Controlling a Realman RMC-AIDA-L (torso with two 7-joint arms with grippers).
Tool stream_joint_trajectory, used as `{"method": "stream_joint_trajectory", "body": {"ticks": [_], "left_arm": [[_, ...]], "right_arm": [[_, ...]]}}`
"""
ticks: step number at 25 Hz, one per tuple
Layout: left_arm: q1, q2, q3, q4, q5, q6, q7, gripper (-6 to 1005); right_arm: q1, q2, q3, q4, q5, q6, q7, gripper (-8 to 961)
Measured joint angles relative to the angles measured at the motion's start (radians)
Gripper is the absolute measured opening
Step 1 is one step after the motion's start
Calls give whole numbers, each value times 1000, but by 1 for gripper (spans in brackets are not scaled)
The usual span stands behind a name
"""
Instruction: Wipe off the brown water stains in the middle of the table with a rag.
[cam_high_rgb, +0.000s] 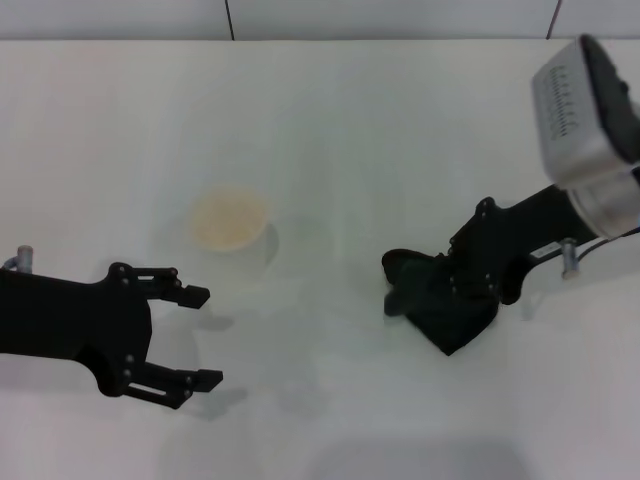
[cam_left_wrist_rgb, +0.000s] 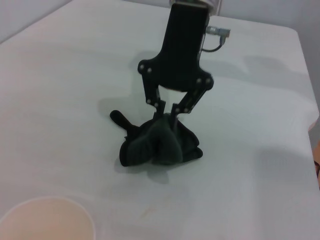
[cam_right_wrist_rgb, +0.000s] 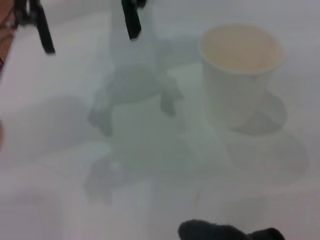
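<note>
On the right of the table: right gripper (cam_high_rgb: 432, 290) clenched on the soft black bunchy cloth rag (cam_high_rgb: 445, 305), which is pressed onto the large plain white matte tabletop (cam_high_rgb: 330, 120).
Grasp detail: in the left wrist view the two fingers of the right gripper (cam_left_wrist_rgb: 167, 114) pinch the top fold of the rag (cam_left_wrist_rgb: 157, 142); the rest of the cloth spreads on the surface.
Left gripper (cam_high_rgb: 195, 337): released, jaws spread wide, hovering idle at the near left.
Cup: translucent white plastic cup with a cream inside (cam_high_rgb: 229, 221), upright, left of centre, well apart from the rag.
Stain: a faint brownish mark is visible on the table between cup and rag; more may lie under the rag or already be wiped.
Progress (judgement): the rag is grasped and in contact with the table; wiping appears under way or nearly complete. Remaining: wipe off the faint mark, confirm that the surface beneath the cloth is clean, then lift away.
</note>
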Motion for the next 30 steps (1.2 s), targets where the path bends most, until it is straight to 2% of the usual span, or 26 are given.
{"method": "stream_joint_trajectory", "body": {"ticks": [1, 6, 8, 17, 23, 30], "left_arm": [[0, 0, -5, -2, -3, 0, 7, 893], [9, 2, -33, -24, -36, 2, 46, 893], [12, 2, -54, -26, -42, 7, 60, 893], [22, 4, -73, -37, -58, 12, 105, 893], [22, 4, -76, -42, -69, 13, 113, 893], [22, 5, -132, -70, -98, 17, 127, 893]], "right_arm": [[-1, -1, 31, 0, 11, -32, -12, 89], [0, -3, 208, 13, 59, -177, -88, 286], [-5, -4, 248, 14, 63, -197, -101, 310], [-19, -14, 291, 62, 64, -195, -139, 418], [-21, -12, 324, 78, 67, -205, -158, 418], [-32, -8, 379, 70, 78, -237, -183, 418]]}}
